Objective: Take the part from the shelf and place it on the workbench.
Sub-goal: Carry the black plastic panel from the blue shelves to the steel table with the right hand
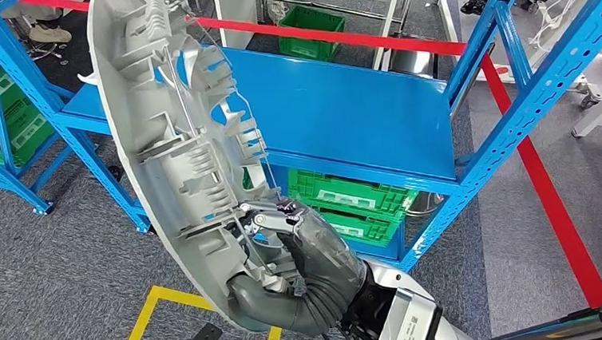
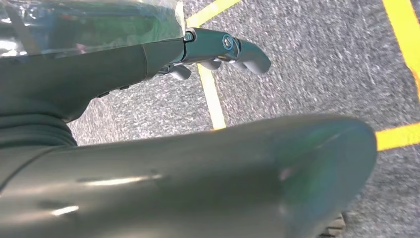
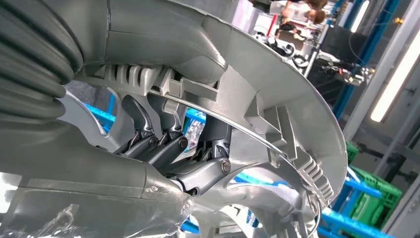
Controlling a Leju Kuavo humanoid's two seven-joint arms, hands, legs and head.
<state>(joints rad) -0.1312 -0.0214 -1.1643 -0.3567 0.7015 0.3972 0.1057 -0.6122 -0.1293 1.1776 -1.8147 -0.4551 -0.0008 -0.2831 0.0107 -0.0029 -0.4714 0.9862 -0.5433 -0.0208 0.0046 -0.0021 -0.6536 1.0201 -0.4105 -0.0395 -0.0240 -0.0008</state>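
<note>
A large grey cast part, a curved shell with ribs and cut-outs, stands nearly upright in front of the blue shelf. My right hand grips it near its lower end, fingers hooked through the ribs of the part. The part is lifted off the shelf board, which lies bare behind it. My left hand hangs over the grey carpet with its fingers lightly curled and nothing in it.
Green crates sit under the shelf board, and more green crates fill the rack at the left. Red tape is strung above the floor, and yellow floor lines mark the carpet. A person's shoes show at the back left.
</note>
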